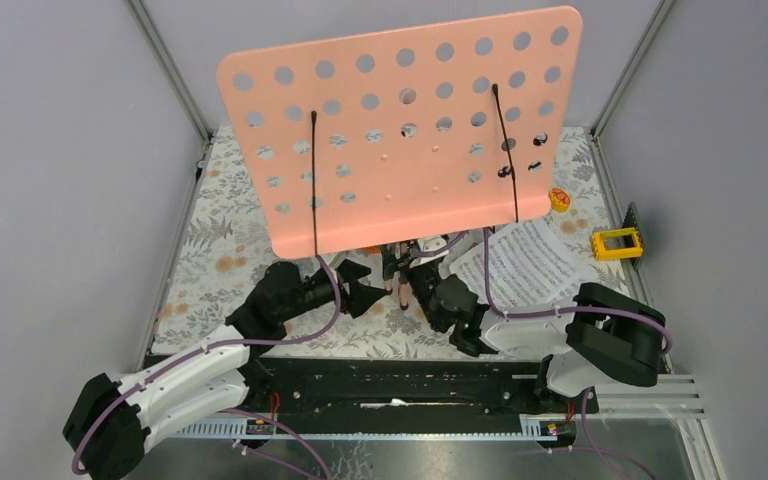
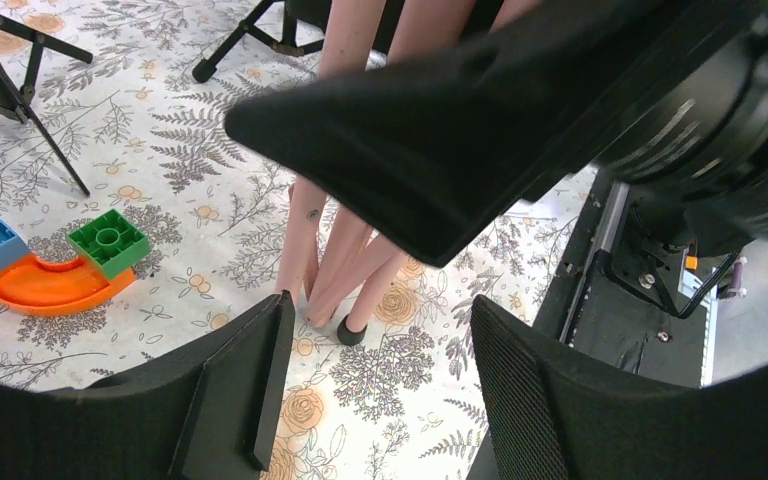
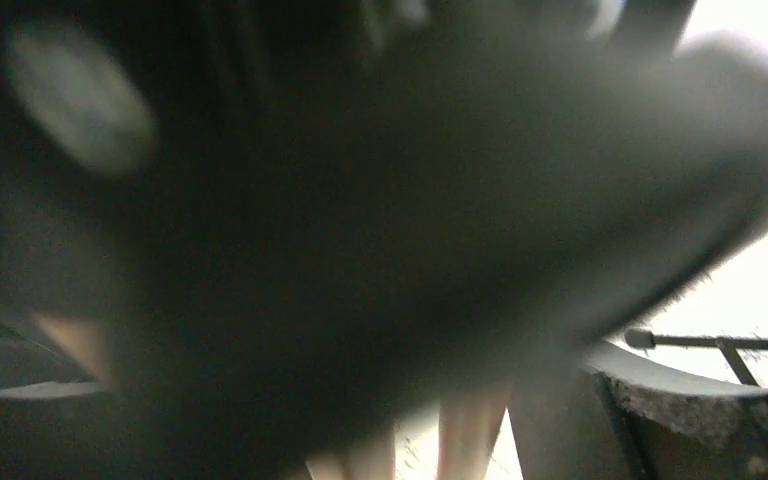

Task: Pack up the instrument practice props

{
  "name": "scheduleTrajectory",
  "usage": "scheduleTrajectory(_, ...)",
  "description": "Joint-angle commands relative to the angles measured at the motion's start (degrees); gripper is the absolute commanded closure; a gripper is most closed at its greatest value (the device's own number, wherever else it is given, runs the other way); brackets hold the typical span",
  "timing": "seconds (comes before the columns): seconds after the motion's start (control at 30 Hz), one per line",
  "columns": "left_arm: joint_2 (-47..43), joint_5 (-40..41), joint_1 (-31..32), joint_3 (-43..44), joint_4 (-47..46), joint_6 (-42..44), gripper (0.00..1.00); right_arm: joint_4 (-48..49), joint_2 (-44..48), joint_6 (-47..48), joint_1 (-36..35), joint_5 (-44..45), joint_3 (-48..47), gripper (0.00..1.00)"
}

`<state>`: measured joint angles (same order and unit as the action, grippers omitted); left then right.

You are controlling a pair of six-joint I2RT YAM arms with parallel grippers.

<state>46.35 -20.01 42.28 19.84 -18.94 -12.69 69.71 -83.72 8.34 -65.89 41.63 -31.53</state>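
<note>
My left tool [image 2: 380,320] gapes before pink tripod legs [image 2: 305,240]; orange, green, blue plastic blocks [image 2: 50,285] beside; right tool [image 1: 415,280] state unreadable.

Shells: white on left arm [image 1: 195,375] and right arm [image 1: 525,335]; black joint housings
Wiring: purple cables [image 1: 260,343] looped along each arm; white ties
Tips: black wedge-shaped fingers [image 2: 520,400]; one inner face finely ribbed
</note>
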Motion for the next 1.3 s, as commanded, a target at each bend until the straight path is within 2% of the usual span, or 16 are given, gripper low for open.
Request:
scheduleTrajectory(0.0, -2.17, 2.57, 0.14, -0.52, -0.32, -1.38, 0.30, 1.91, -1.26, -1.98, -0.10, 3.39, 2.24, 0.18)
scheduleTrajectory(0.13, -2.32, 2.36, 0.18, -0.41, -0.13, -1.58, 0.30, 1.92, -2.10, -1.81, -0.08, 3.41, 2.23, 0.27)
scheduleTrajectory(0.23, -2.54, 2.17, 0.20, -0.02, 0.19, -2.02, 0.30, 2.01, -2.76, -1.04, 0.01, 2.13, 1.63, 0.41)
scheduleTrajectory(0.33, -4.14, 2.20, 0.16, 1.19, 2.10, -2.61, 0.30, 2.00, -3.14, -0.31, -0.06, -0.04, 1.11, 0.62)
scheduleTrajectory(0.5, -8.96, 7.75, 0.12, 5.61, 11.32, -6.26, 0.28, -0.69, -1.36, 0.39, -0.07, -4.00, 0.44, 0.88)
scheduleTrajectory(0.63, -14.43, 13.26, 0.13, 9.04, 21.32, -10.77, 0.24, -9.43, 1.12, 1.42, -0.06, -7.51, -3.50, 0.99)
scheduleTrajectory(0.77, -20.50, 19.59, 0.11, 13.01, 31.04, -15.66, 0.23, -21.43, 2.92, -0.11, -0.12, -11.55, -10.05, 1.00)
scheduleTrajectory(0.93, -27.75, 21.28, 0.16, 18.31, 42.41, -18.84, 0.25, -37.31, 1.31, -7.03, -0.12, -19.14, -24.02, 1.00)
scheduleTrajectory(1.07, -34.71, 23.81, 0.13, 18.39, 47.17, -23.49, 0.27, -38.23, -2.01, -14.57, -0.12, -22.54, -31.17, 1.00)
scheduleTrajectory(1.27, -41.05, 28.13, 0.16, 18.46, 53.69, -28.85, 0.31, -37.26, -10.07, -17.85, -0.07, -25.76, -41.51, 1.00)
